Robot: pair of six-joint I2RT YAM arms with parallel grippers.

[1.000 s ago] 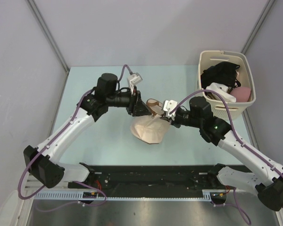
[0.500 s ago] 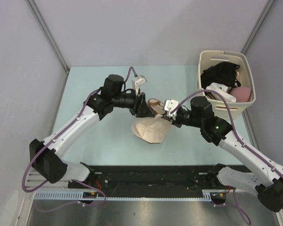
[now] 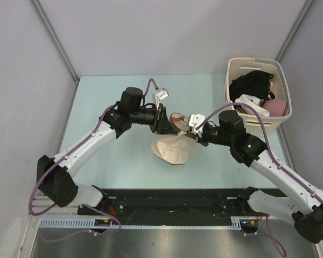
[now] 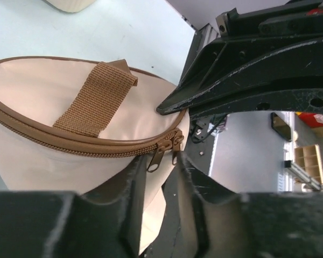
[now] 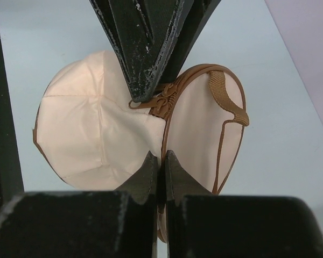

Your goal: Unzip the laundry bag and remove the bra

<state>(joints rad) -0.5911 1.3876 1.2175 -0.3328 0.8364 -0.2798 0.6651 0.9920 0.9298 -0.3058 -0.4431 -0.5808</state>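
At the middle of the tabletop [image 3: 97, 102], the right gripper [image 5: 158, 161], clamped tight, is pinching the rim of the laundry bag [image 3: 172, 150]. The left gripper [image 3: 165, 126], jaws partly apart, is straddling the zipper pulls [image 4: 164, 152] (gripping nothing). Unzipping is only beginning; next, it likely needs to clamp one pull.
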